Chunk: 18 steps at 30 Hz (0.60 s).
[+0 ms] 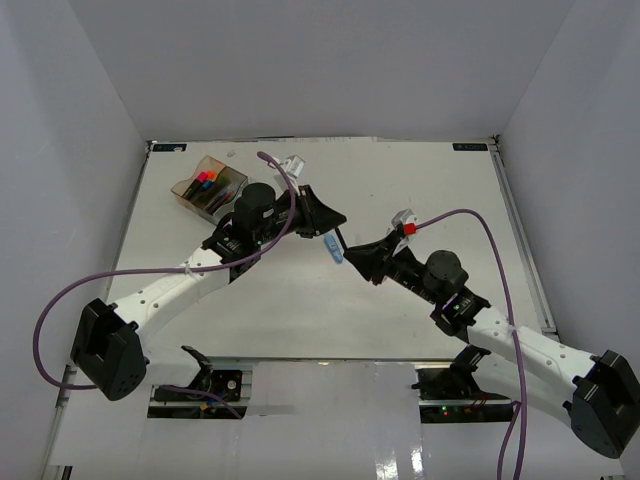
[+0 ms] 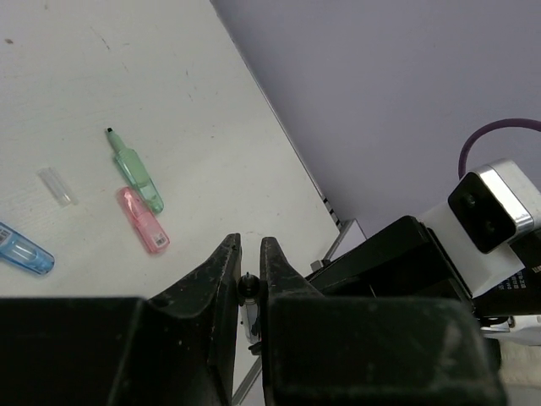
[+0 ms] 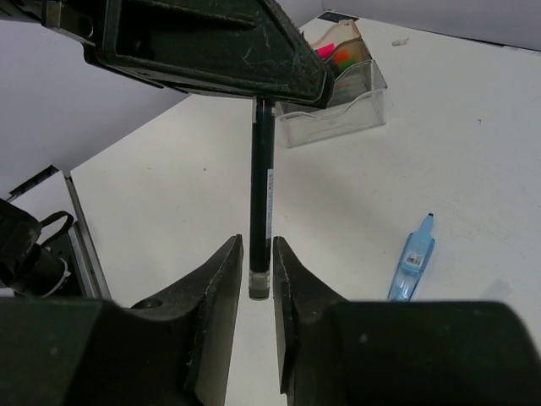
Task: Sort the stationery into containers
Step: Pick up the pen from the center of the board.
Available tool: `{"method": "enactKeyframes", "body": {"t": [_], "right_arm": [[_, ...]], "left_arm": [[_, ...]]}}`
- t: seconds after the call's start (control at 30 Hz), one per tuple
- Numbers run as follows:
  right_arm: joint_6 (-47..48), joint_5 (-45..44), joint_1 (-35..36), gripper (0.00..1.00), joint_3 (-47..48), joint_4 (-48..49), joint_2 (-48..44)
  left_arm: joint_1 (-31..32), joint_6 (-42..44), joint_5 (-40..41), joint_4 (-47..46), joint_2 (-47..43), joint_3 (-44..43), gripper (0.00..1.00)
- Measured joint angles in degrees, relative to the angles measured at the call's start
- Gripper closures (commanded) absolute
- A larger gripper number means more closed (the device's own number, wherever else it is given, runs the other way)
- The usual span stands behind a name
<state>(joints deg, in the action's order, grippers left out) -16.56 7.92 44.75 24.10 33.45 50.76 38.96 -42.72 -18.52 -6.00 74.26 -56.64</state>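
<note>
A thin black pen (image 3: pixel 261 186) hangs in the air between my two grippers over the middle of the table. My left gripper (image 2: pixel 249 254) is shut on its upper end (image 2: pixel 248 292). My right gripper (image 3: pixel 259 254) stands around its lower end with a narrow gap on each side, so it is open. The pen (image 1: pixel 341 238) is a short dark line in the top view. A pastel blue marker (image 3: pixel 412 258) lies on the table below. The containers (image 1: pixel 209 187), a clear tray with bright-capped highlighters in it, stand at the back left.
A mint marker (image 2: pixel 138 176), a pink one (image 2: pixel 143 220), a blue one (image 2: pixel 24 251) and a small clear cap (image 2: pixel 57 186) lie loose on the white table. Grey walls close in the table on three sides. Purple cables loop from both arms.
</note>
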Motion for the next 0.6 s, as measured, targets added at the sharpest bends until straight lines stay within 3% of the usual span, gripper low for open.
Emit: {"method": "enactKeyframes", "body": {"t": [0.17, 0.6], "right_arm": [[0.35, 1.22, 0.00, 0.49, 0.26, -1.38, 0.61], [2.38, 5.01, 0.00, 0.46, 6.49, -8.11, 7.19]], "left_arm": [[0.22, 2.99, -0.76, -1.44, 0.00, 0.02, 0.88], [0.50, 13.14, -7.15, -2.34, -0.02, 0.02, 0.88]]}}
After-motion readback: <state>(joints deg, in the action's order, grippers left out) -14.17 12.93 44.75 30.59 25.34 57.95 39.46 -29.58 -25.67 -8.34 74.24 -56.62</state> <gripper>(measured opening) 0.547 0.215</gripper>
